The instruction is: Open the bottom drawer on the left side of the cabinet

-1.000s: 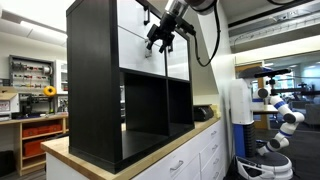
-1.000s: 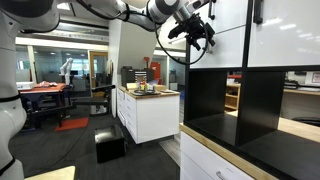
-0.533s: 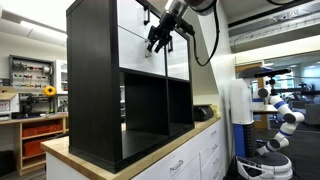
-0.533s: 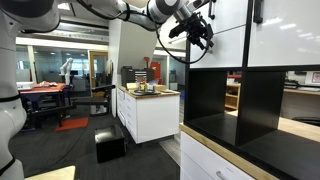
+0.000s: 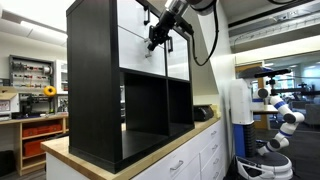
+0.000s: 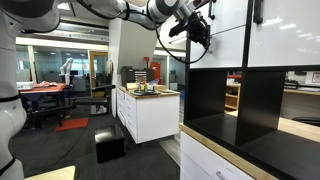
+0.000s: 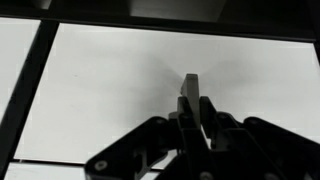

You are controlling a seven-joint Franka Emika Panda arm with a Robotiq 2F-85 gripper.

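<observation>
Bottom drawer (image 5: 138, 50): smooth white flat front, rectangular, lower of a stacked pair in the upper left cubby of the cabinet (image 5: 92, 90). Looks shut, front level with the black frame. Fills most of the wrist view as a plain matte panel, dark edging at left and along the top.

Cabinet: tall, boxy, matte black, with square open cubbies below the white fronts. Stands on a pale wood tabletop (image 5: 58, 148).

Handle (image 7: 190, 82): small, light grey, a narrow upright tab jutting from the middle of the panel.

Gripper (image 5: 154, 42): black, angular, hung from a pale jointed arm (image 6: 100, 8), brought right up against the white front in both exterior views. In the wrist view, dark blocky fingers (image 7: 208, 110) closed in on the handle, one on each side, gripping it.
</observation>
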